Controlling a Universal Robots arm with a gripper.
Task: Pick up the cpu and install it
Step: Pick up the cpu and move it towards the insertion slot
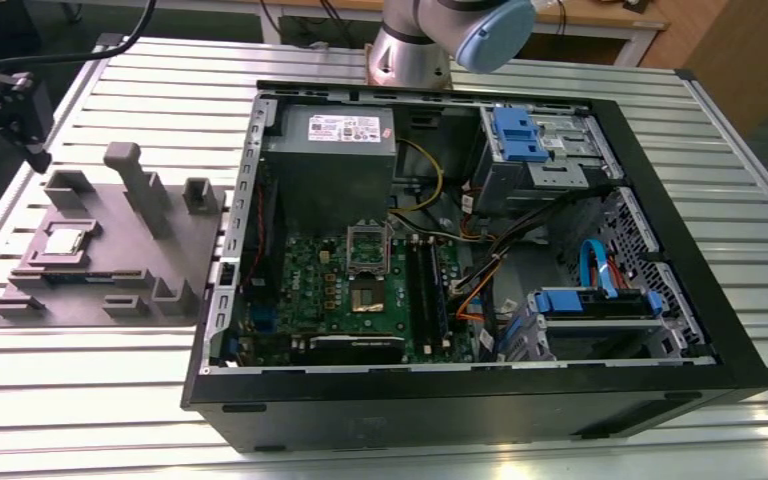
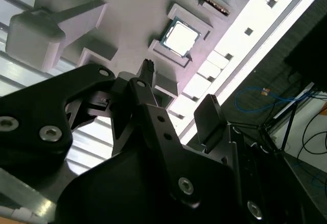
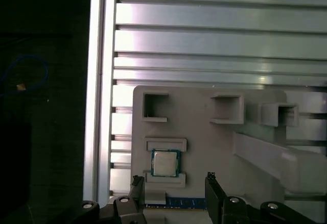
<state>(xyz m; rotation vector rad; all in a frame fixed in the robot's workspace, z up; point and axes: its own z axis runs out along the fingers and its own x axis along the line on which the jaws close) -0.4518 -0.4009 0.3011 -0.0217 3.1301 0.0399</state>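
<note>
Slatted metal table (image 1: 91, 400) ran under everything, nothing fancy. The cpu (image 1: 64, 243) sat flat, shiny side up, in a shallow square pocket of the grey moulded plate (image 1: 157, 290), which lay just beside the open computer case (image 1: 491, 425), on the exterior view's left of it. So the chip was not yet picked up, and nowhere near the board inside the case.

Now the bit that mattered: in the first wrist view the cpu (image 3: 165, 163) lay just beyond the fingertips of the gripper (image 3: 173, 179), more or less in line with the gap between them, maybe a touch closer to one finger. It's square (so no long axis to fuss over), and its edges looked roughly squared up with the fingers. The second wrist view showed the same thing, with the chip (image 2: 180, 36) out ahead of the tips and clearly apart from them.

The fingers were spread wide, wider than the chip as far as I could judge, and had hold of nothing.
</note>
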